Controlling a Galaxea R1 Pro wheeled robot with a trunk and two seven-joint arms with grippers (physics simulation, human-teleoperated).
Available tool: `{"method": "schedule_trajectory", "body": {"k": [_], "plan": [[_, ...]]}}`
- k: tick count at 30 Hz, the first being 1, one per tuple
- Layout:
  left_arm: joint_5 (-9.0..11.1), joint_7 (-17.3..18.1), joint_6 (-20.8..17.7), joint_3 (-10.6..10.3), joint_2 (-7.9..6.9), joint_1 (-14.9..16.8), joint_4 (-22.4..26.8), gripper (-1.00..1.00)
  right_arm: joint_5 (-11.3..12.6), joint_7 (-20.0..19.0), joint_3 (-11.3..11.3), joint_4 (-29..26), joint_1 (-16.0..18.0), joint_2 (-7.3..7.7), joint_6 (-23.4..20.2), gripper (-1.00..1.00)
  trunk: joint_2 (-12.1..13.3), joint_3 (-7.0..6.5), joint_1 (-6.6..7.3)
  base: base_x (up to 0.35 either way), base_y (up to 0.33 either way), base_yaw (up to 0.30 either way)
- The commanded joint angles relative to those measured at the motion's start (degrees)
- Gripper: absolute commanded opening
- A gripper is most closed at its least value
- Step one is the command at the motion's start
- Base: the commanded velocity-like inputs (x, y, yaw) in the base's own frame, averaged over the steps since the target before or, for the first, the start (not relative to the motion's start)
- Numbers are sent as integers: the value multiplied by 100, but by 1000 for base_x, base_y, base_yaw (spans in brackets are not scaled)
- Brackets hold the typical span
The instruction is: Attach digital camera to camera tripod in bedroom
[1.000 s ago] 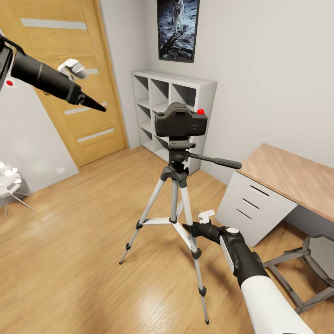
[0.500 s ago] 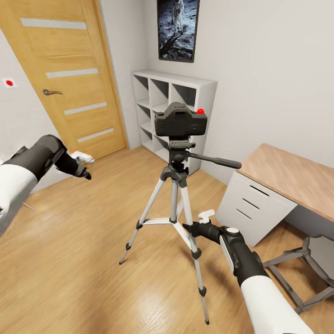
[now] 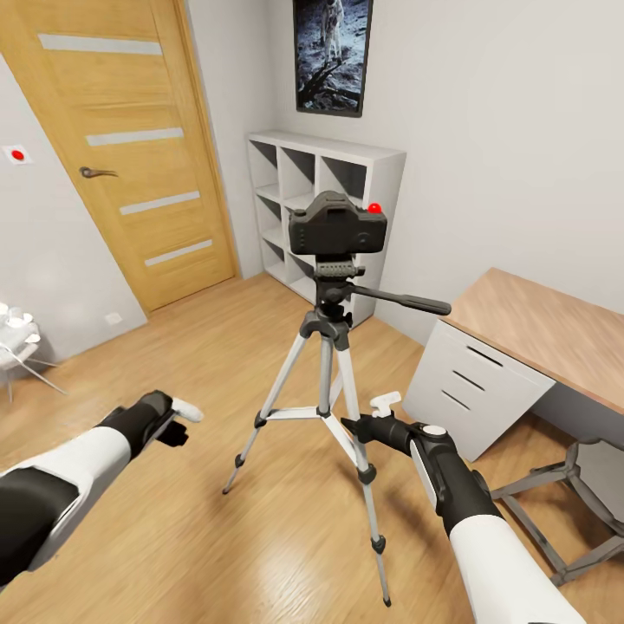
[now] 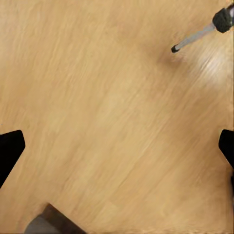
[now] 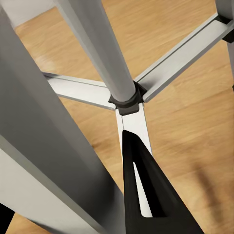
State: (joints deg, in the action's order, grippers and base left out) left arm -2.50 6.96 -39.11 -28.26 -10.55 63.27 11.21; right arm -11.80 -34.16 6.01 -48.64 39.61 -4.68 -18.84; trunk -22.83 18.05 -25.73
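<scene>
A bedroom with light grey walls and a light wood floor (image 3: 173, 537). In the middle stands the camera tripod (image 3: 332, 364), upright on three spread silver legs, its black head carrying a long pan handle (image 3: 403, 302) that points toward the robot's right. The digital camera (image 3: 338, 225), small, black and boxy with a red dot on top, sits on the tripod's head, level and touching it.

The right gripper (image 3: 355, 426) is low, well below the camera and at the tripod's nearest leg, level with the braces that join the legs to the centre column. In the right wrist view one black finger (image 5: 146, 195) points at the hub where those braces (image 5: 161, 73) meet the column, with a grey leg close alongside. Only that one finger is clear, but the jaws appear to hold the tripod's nearest leg between them.

The left gripper (image 3: 178, 420) hangs low over bare floor on the robot's left, apart from the tripod and far below the camera. In the left wrist view its two dark fingertips (image 4: 10, 151) sit at opposite edges, spread wide with nothing between them, and one tripod foot (image 4: 174, 48) shows on the floor beyond.

Behind the tripod are an oak door (image 3: 121, 147), a white cube shelf (image 3: 325, 199), an astronaut poster (image 3: 332, 52), and a wood-topped desk (image 3: 546, 334) to the right.
</scene>
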Motion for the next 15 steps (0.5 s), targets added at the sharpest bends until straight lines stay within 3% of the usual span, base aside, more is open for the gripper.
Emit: {"method": "schedule_trajectory", "body": {"k": [1, 2, 10, 11, 15], "plan": [[168, -1, 120, -21, 16, -109, -112, 100, -480, -46, 32, 214, 2, -8, 0, -100, -9, 10, -5, 0, 0, 0], [579, -53, 397, -19, 42, -305, -380, 100, -480, -47, 32, 214, 2, -8, 0, -100, -9, 10, -5, 0, 0, 0], [2197, -121, 1275, -14, 45, -1175, -1001, 100, -481, -47, 32, 214, 2, -7, 2, -100, -9, 10, -5, 0, 0, 0], [2530, -119, 1388, -15, 40, -1437, -1044, 100, -481, -47, 32, 214, 2, -7, 2, -100, -9, 10, -5, 0, 0, 0], [3099, -107, 1591, -19, 59, -1933, -1089, 100, -481, -47, 32, 214, 2, -7, 1, -100, -9, 10, -5, 0, 0, 0]]}}
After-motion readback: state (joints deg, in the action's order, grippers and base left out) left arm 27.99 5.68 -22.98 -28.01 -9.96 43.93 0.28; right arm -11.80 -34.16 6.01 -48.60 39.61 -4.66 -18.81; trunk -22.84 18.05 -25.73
